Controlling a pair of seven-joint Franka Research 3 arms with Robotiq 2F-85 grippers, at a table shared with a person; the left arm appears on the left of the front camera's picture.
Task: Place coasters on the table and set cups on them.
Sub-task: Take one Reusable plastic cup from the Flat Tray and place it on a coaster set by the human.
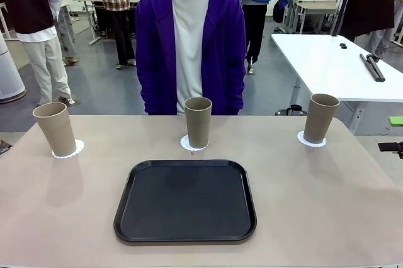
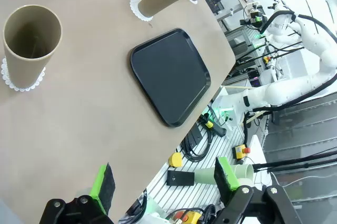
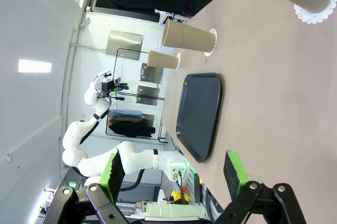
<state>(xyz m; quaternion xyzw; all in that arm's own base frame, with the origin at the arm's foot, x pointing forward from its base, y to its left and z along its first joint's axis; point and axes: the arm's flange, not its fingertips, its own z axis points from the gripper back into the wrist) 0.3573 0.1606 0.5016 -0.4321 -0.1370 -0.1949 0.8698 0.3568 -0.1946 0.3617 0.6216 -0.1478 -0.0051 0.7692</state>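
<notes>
While the person [image 1: 190, 41] stands behind it, beige surface [image 1: 327, 205] spread wide, black tray [image 1: 186, 200] central — three tan cups [image 1: 198, 122] upright along the far edge, each on a white coaster [image 1: 68, 150], left tool [image 2: 166, 183] and right tool [image 3: 174, 172] both empty, fingers apart.

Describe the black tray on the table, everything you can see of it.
The black tray is a shallow, nearly square tray with rounded corners and a low raised rim, matte dark inside with a slightly glossy edge; it looks like plastic. It lies flat on the beige table, near the robot's side, in front of the middle cup. Nothing lies in it, and no cup, coaster or gripper touches it.
</notes>
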